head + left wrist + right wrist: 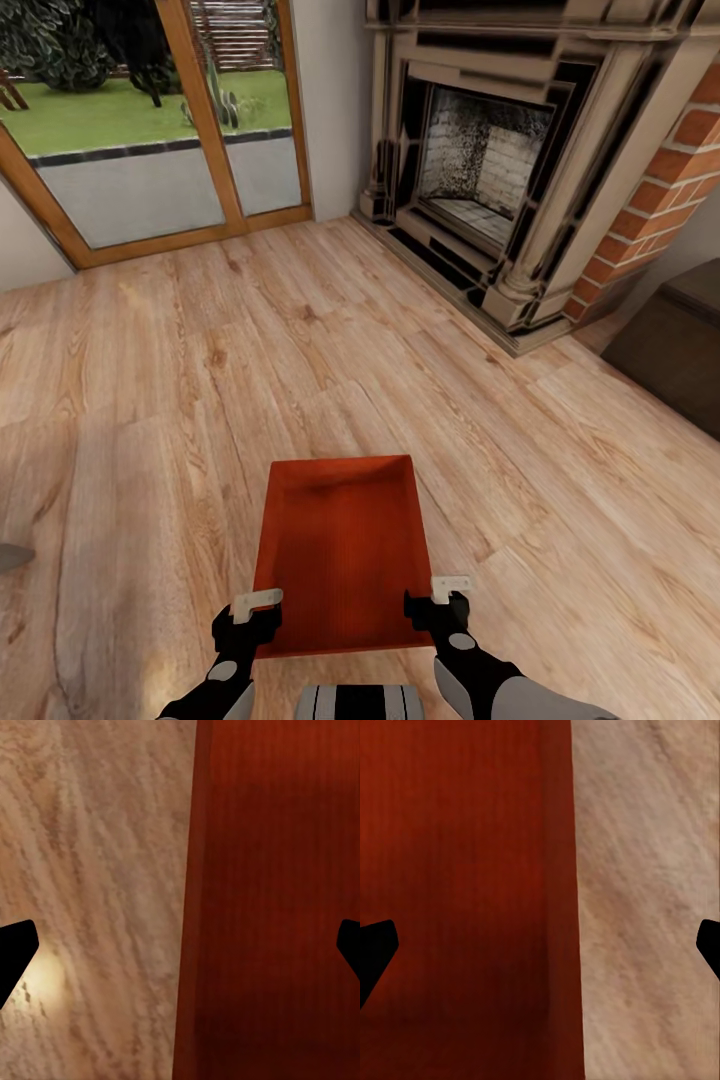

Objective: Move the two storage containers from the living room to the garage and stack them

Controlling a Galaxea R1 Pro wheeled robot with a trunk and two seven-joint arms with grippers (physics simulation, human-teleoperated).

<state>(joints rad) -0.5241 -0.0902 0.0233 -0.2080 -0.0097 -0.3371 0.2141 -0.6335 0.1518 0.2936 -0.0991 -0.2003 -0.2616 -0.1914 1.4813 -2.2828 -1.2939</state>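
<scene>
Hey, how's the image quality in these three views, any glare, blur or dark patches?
Head view: even light, sharp, lines straight toward the edges, faint sheen on the wood floor. Left wrist view: soft, a bright glare spot on the planks beside the storage container. Right wrist view: soft too, the container's inside darkens to shadow near one finger.
</scene>
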